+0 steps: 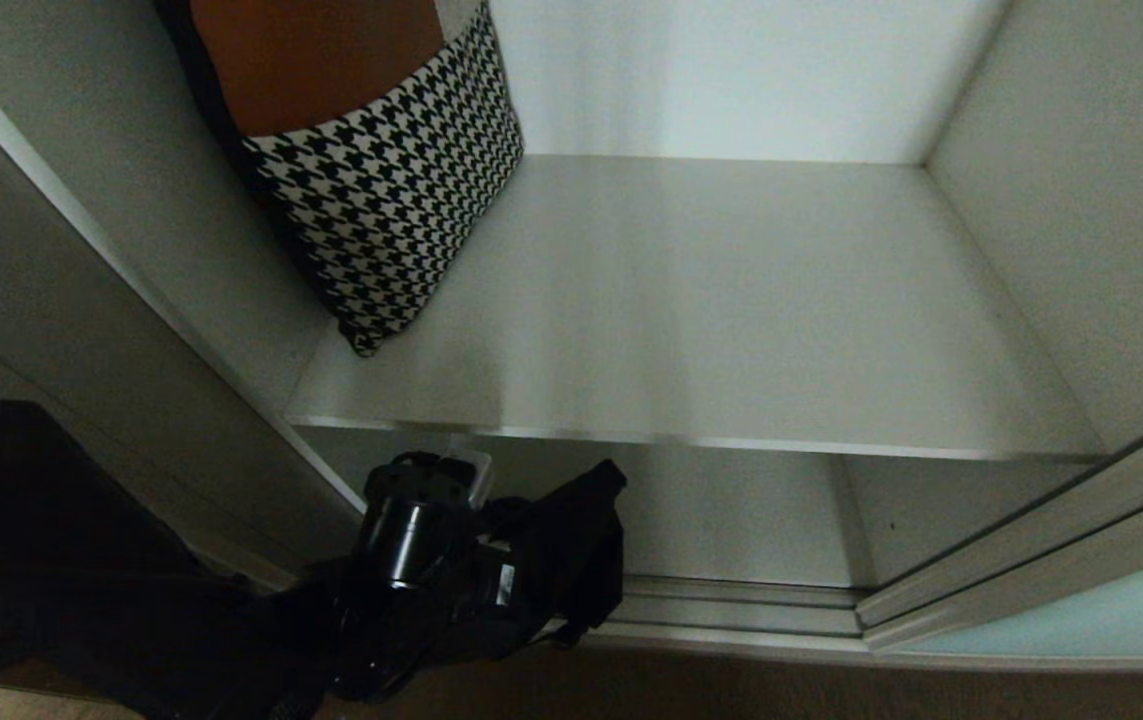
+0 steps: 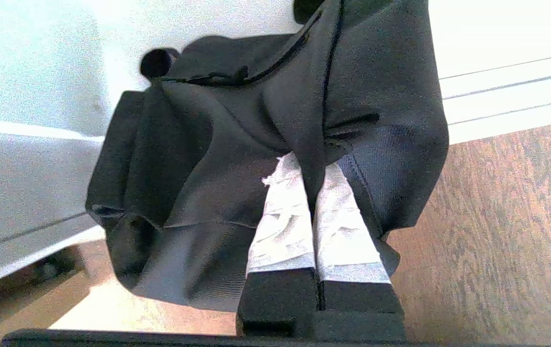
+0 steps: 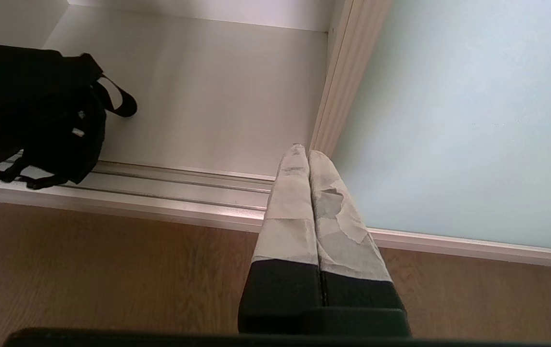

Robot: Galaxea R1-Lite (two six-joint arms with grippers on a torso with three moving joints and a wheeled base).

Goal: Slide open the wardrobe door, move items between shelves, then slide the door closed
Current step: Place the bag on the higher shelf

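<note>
Left tool (image 2: 311, 193) pinches a fold of the black bag (image 2: 236, 159) at lower centre of the head frame, below the shelf (image 1: 711, 320) edge; door (image 1: 1081, 610) lower right.

Upper shelf (image 1: 731, 330), matt white-grey, bearing a houndstooth cushion (image 1: 391, 200) leaned into its left rear corner; lower shelf (image 3: 208, 96) beneath, bordered by silver floor track (image 3: 183, 185) and wooden floor (image 3: 87, 270)
</note>
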